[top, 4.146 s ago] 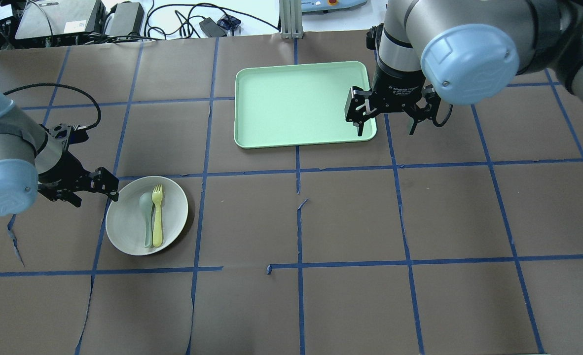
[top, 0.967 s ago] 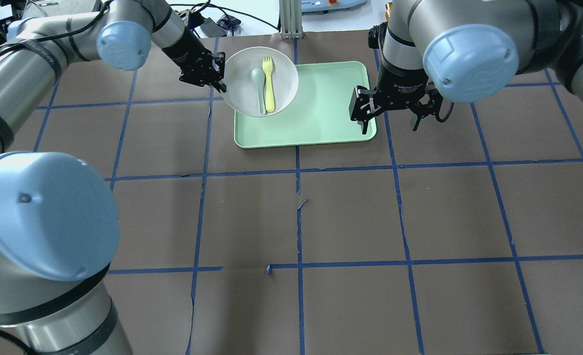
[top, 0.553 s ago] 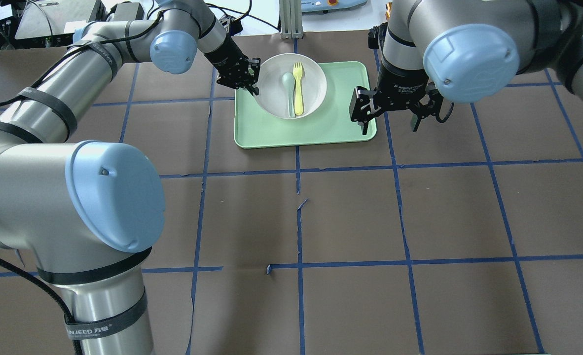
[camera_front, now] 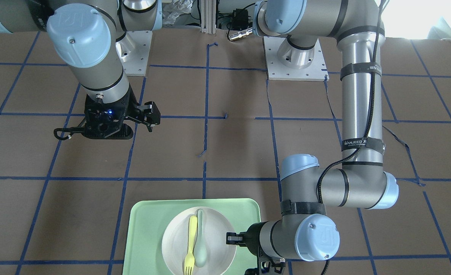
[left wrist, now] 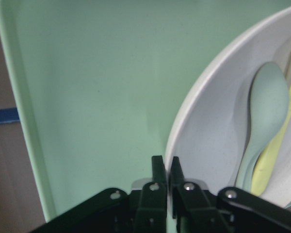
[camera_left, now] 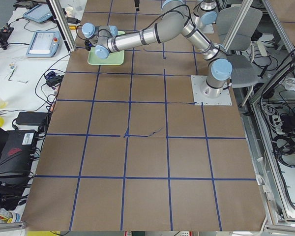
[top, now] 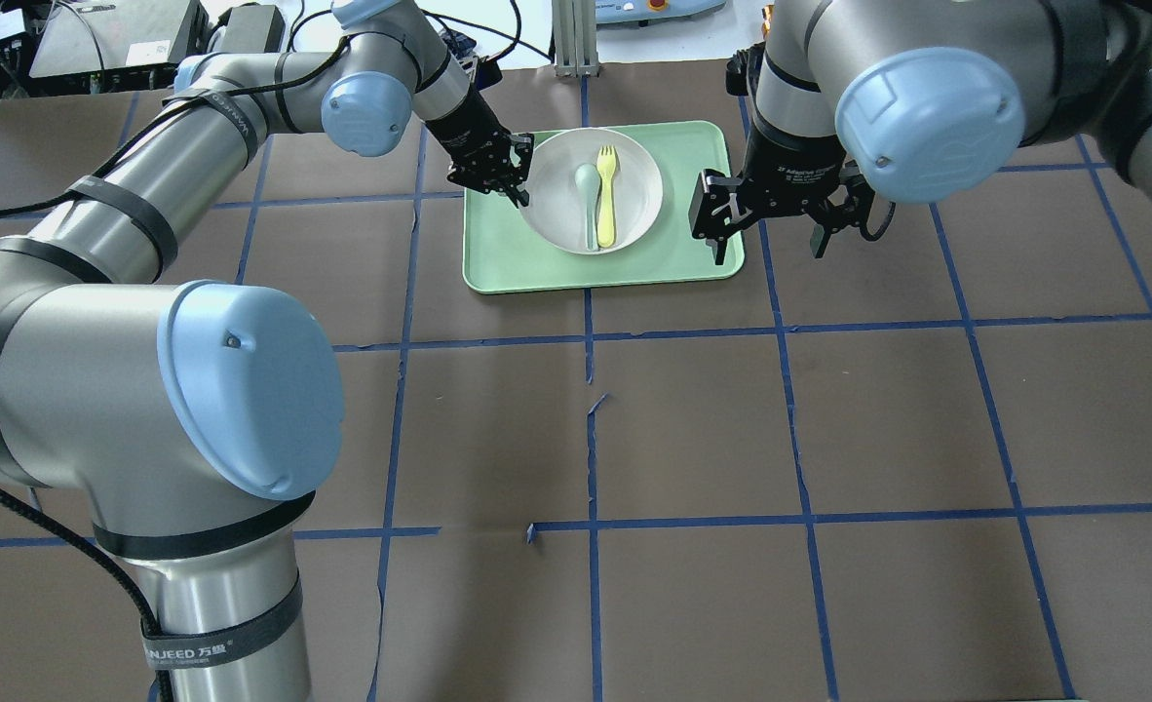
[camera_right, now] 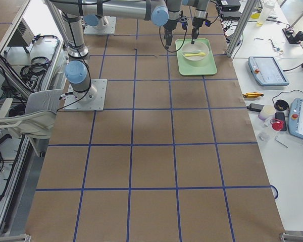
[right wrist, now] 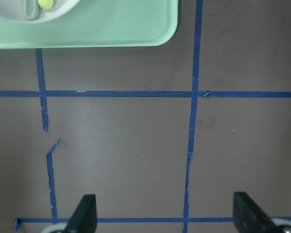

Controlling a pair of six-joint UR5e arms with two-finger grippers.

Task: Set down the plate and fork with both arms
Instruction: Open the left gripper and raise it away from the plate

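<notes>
Blocked at the plate's (top: 549,185) left rim by the left gripper (top: 520,195), clamped onto it over the mint-green tray (top: 673,255). Crowded inside by the fork (top: 606,200) and grey-green spoon (top: 588,203) (handles toward the robot). Hemmed at the tray's right, robot-side corner by the right gripper (top: 767,255), jaws spread wide. Found free room along the tray's bare robot-side strip and across the table (top: 693,419).

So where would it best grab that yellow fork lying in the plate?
Probably the neck just below the tines, coming straight down from above. The fork lies flat in the plate, with the spoon close along its handle; the gap looks widest near the tines, leaving room on either side.
</notes>
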